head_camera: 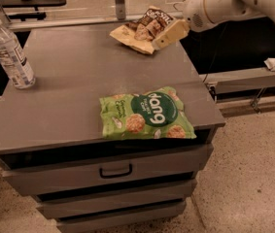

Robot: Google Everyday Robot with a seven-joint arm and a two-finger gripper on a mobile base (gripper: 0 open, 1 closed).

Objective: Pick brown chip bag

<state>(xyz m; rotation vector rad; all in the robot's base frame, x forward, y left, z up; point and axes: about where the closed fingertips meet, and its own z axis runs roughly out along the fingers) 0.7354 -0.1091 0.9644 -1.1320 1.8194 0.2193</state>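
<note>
1. Grey cabinet top [78,81]: it carries three things, well apart from one another, so each can be reached without knocking another.
2. The brown bag [144,29] lies at the far edge, right of centre. It is crumpled and partly raised, which offers an edge to grip.
3. The gripper [168,35] is at the bag's right side, slanting down from the white arm [214,6] that comes in from the upper right. Its tan tip meets the bag's edge in the picture, but I cannot tell whether it touches. I also cannot tell whether the gripper is spread or closed.
4. The high, slanted approach looks chosen to come in at the bag's raised side from above.
5. The green bag [146,114] lies flat near the front edge and the bottle [9,52] stands upright at the far left. Both are away from the arm's path.
6. My judgement is that the pick is at the reach stage and the bag is not yet lifted. The glossy, loose bag may slide towards the back edge if pushed.
</note>
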